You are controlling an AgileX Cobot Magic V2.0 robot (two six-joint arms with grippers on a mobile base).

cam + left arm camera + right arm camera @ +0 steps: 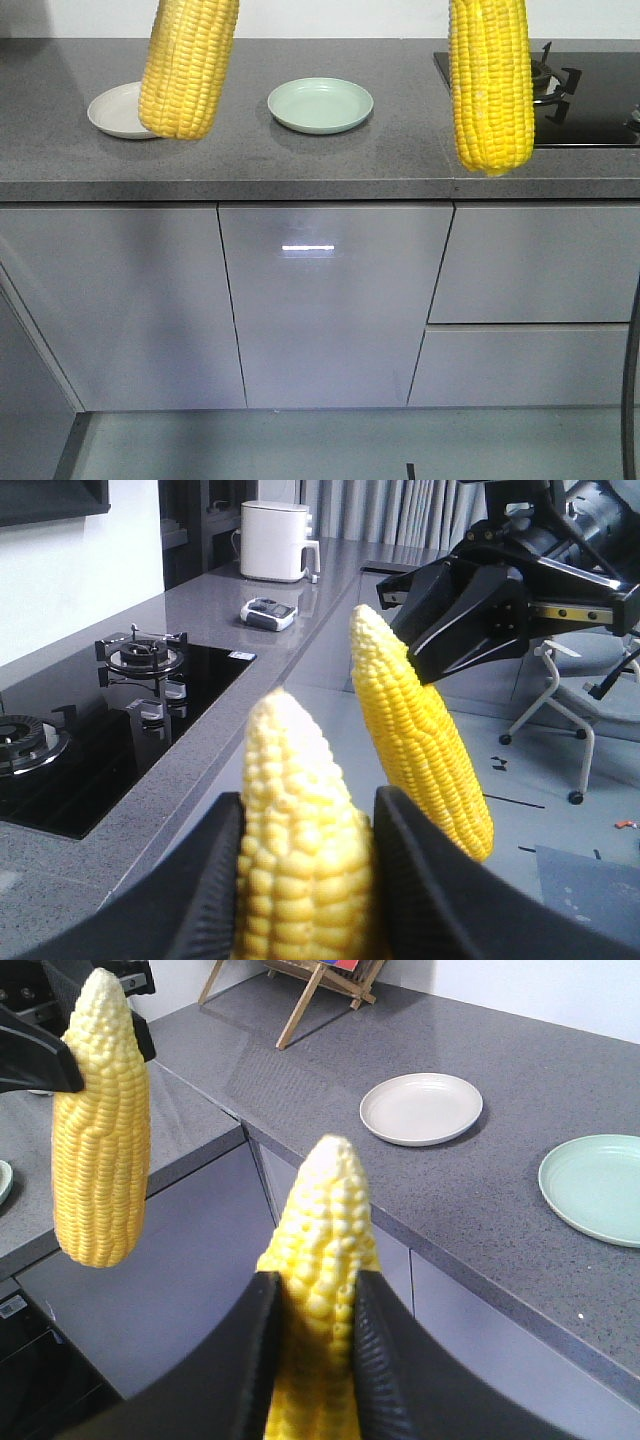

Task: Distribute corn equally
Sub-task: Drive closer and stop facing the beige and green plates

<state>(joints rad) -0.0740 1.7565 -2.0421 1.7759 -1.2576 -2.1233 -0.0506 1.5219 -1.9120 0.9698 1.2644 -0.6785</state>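
Observation:
Two yellow cobs of corn hang upright in front of the counter, points up. My left gripper (305, 860) is shut on one cob (300, 810), its black fingers pressing both sides; this cob (188, 70) hangs in front of the white plate (112, 110). My right gripper (315, 1310) is shut on the other cob (325, 1220), which shows at the right in the front view (490, 85). Each wrist view also shows the other arm's cob (420, 740) (100, 1140), held by its pointed end. Both the white plate (420, 1108) and the green plate (320, 104) (597, 1188) hold nothing.
A black gas hob (590, 95) (90, 730) is set into the grey counter (300, 160) at the right. Farther along stand a white appliance (272, 540) and a small device (268, 612). A wooden rack (320, 980) stands at the counter's far left. An office chair (570, 710) is on the floor.

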